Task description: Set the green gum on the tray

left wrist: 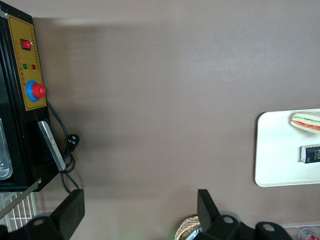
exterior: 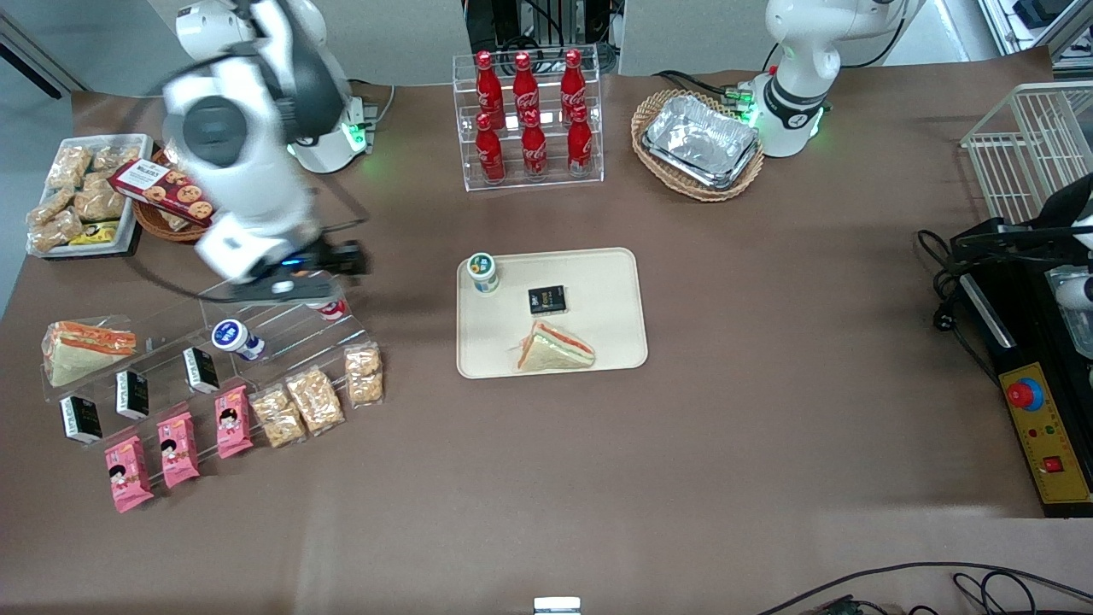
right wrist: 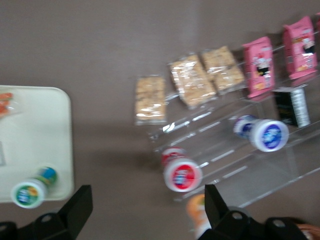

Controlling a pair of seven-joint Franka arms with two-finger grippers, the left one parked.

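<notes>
The small white green-lidded gum canister (exterior: 483,272) stands upright on the cream rectangular tray (exterior: 598,342), at its corner rim. The pincer (exterior: 346,259), open and empty, hovers over the clear tiered rack (exterior: 282,329); swinging low could topple the red-lidded canister (right wrist: 182,176).

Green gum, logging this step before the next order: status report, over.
Gripper open, empty, above the clear rack at the working arm's end. Green gum upright on the tray, in a corner, apart from the sandwich. Nothing in the way.
</notes>
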